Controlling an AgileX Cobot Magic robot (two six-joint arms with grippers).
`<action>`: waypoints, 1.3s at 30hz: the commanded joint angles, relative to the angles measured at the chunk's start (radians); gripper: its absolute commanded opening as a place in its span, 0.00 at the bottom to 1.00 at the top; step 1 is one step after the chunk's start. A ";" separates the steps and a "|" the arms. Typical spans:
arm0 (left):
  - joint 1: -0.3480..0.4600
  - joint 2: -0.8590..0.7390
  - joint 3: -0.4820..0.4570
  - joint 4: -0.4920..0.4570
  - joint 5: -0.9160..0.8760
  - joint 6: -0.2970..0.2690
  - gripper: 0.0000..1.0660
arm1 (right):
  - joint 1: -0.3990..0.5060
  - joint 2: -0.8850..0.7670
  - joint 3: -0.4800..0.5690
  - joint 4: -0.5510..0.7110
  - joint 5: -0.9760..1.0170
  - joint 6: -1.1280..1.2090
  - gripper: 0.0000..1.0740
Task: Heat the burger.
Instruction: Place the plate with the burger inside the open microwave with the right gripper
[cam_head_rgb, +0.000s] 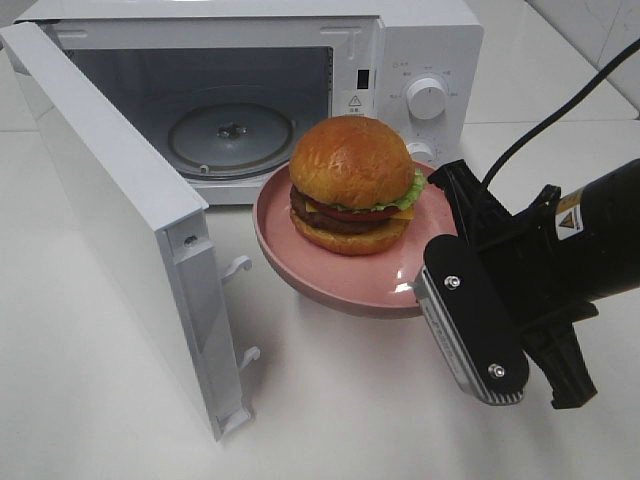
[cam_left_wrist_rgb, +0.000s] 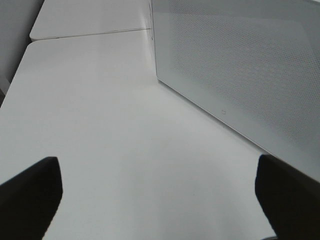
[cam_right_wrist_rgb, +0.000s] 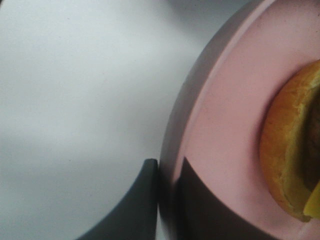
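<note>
The burger (cam_head_rgb: 350, 185), with a glossy brown bun, lettuce, tomato and patty, sits on a round pink plate (cam_head_rgb: 300, 270) held off the table just in front of the open microwave (cam_head_rgb: 420, 50). My right gripper (cam_head_rgb: 440, 235) is shut on the plate's right rim. In the right wrist view its two dark fingers pinch that gripper (cam_right_wrist_rgb: 167, 167) onto the rim of the plate (cam_right_wrist_rgb: 225, 125), with the burger's edge (cam_right_wrist_rgb: 287, 160) close by. My left gripper (cam_left_wrist_rgb: 157, 200) stands wide open over bare table, holding nothing; the exterior view does not show it.
The microwave door (cam_head_rgb: 120, 220) swings out to the left, and its perforated outer face (cam_left_wrist_rgb: 240, 75) is close to my left gripper. A glass turntable (cam_head_rgb: 230, 135) lies inside the cavity. The white table (cam_head_rgb: 330, 410) spreads around. A black cable (cam_head_rgb: 560, 100) runs at the back right.
</note>
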 joint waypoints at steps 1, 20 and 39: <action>-0.004 -0.023 0.004 -0.004 -0.009 -0.002 0.92 | -0.005 0.020 -0.038 -0.006 -0.074 -0.016 0.00; -0.004 -0.023 0.004 -0.004 -0.009 -0.002 0.92 | 0.044 0.220 -0.204 -0.057 -0.077 0.015 0.00; -0.004 -0.023 0.004 -0.004 -0.009 -0.002 0.92 | 0.044 0.370 -0.395 -0.175 -0.074 0.125 0.00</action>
